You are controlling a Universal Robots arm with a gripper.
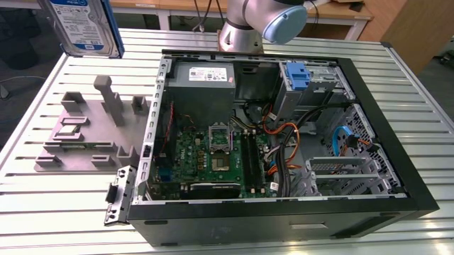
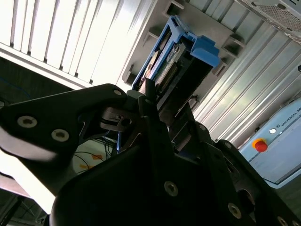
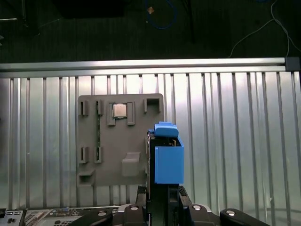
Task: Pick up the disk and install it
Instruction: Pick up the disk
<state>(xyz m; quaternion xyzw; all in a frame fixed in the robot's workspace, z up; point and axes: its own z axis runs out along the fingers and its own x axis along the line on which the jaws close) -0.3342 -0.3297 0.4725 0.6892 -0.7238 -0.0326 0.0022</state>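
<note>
The disk (image 1: 82, 26), silver with a blue-and-white label and a blue frame, hangs in the air at the exterior view's upper left, above the table's far left corner. In the first wrist view the disk (image 3: 165, 155) stands on edge over the grey fixture plate (image 3: 120, 141), and my gripper (image 3: 162, 192) is shut on its near end. The second wrist view looks along the black fingers (image 2: 149, 96), which clamp the disk (image 2: 176, 63) with its blue tab pointing away.
An open black computer case (image 1: 397, 159) lies on the slatted metal table (image 1: 42, 212), with a blue bracket (image 1: 299, 77) in its drive bay and a green motherboard (image 1: 212, 159). The grey fixture (image 1: 92, 133) sits to the exterior view's left of the case. The arm's base (image 1: 245, 32) stands behind.
</note>
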